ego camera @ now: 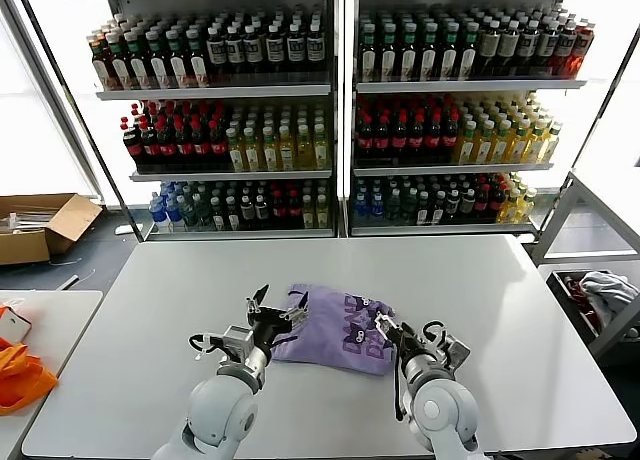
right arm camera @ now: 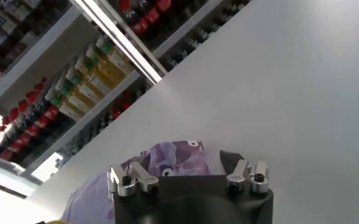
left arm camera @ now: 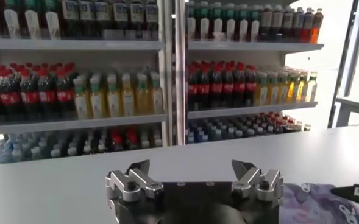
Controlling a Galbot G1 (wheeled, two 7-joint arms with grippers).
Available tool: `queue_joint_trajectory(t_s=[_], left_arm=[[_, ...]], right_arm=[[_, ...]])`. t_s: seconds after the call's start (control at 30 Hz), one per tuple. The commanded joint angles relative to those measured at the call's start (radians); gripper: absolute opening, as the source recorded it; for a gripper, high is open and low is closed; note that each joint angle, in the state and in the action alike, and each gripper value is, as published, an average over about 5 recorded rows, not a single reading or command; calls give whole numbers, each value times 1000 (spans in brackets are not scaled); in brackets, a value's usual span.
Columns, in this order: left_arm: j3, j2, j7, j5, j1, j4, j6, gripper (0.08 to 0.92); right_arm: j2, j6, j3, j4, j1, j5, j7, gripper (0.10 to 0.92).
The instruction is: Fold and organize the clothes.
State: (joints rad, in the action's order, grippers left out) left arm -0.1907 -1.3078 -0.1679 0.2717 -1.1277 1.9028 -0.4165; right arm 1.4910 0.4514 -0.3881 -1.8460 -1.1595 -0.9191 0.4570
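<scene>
I have the shirt (ego camera: 335, 330) folded mid-table, with the left gripper (ego camera: 277, 311) at its left edge and the right gripper (ego camera: 392, 329) at its right edge. Both jaws are spread wide and empty, with only the right one set to pinch the shirt.

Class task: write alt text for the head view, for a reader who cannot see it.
A folded lavender T-shirt with darker purple print lies on a white table, between the open left gripper and the open right gripper, neither holding it. Behind the table stand shelves of bottled drinks.
</scene>
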Motion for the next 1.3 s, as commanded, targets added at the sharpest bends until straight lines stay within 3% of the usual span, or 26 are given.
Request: queue_joint_trajectory(t_s=[0.03,0.47,0.77,1.0,1.2,1.3], left_arm=[[-24,12,-6,-20,-23,6,-7,823],[-31,9,-11,-14,-33,11,-16,823],[-60,18,-15,-2,-54,38,-20,823],[-72,14,-18,-1,-69,51,-22,822],[-81,6,-19,-2,-86,63,-23,823],[-85,7,-18,-1,-95,68,-24,822]], right_arm=[[33,-4,-6,92,53,-98,42,745],[-10,34,56,9,21,-20,31,400],[-247,121,84,-6,101,33,-7,166],[-430,128,187,132,264,156,-118,138],[-418,126,233,229,333,336,-221,144],[-401,116,234,234,335,431,-253,197]])
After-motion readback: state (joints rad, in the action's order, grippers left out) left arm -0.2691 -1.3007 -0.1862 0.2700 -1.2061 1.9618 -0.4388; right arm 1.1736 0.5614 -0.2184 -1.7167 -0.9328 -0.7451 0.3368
